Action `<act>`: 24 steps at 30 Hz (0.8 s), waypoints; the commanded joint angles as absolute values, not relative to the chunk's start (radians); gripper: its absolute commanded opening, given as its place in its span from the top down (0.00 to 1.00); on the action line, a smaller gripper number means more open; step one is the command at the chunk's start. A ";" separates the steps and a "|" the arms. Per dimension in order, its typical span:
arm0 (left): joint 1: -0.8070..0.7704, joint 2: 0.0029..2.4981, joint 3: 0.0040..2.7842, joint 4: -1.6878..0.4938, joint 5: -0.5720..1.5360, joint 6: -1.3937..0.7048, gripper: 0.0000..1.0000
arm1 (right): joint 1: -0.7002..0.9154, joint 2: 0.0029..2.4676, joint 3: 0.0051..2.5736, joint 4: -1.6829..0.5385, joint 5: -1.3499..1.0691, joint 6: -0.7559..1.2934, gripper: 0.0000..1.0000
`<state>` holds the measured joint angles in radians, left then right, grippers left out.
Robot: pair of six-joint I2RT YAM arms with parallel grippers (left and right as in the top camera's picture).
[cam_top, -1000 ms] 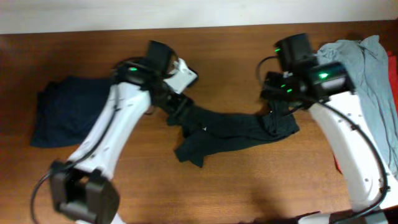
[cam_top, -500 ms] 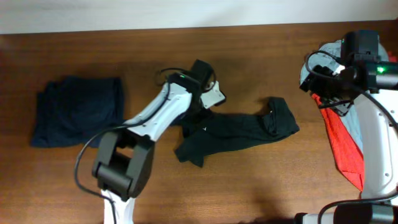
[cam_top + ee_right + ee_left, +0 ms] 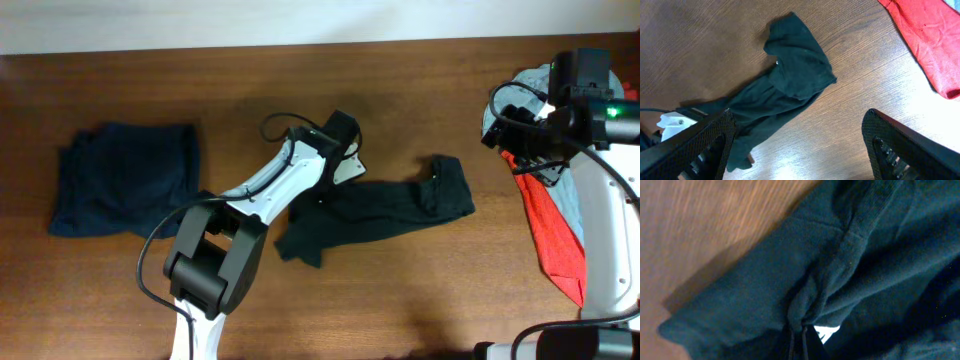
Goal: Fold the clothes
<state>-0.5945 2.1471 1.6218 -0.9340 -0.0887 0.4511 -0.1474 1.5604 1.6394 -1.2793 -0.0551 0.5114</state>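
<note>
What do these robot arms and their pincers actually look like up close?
Both are slim white tubes joined by chunky black joints. The left arm has a thin black cable looping beside it and a white block near its tip. The right arm shows a small green light and black wiring. The right gripper has two black fingers with a mesh-like pattern.

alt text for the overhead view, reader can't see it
The left tool is shut on a crumpled black T-shirt stretched across the middle of a table. A navy garment lies at the left; the open right tool hangs by a grey shirt and a red shirt at the right.
</note>
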 commanded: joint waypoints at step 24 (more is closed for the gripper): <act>-0.591 2.010 1.716 -0.992 -0.240 0.435 0.72 | -0.152 1.547 1.626 -1.275 -0.041 0.399 0.17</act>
<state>-0.5945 2.0266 1.7008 -0.9874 -0.2295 0.4377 -0.1474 1.5604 1.6314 -1.2778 -0.0505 0.4107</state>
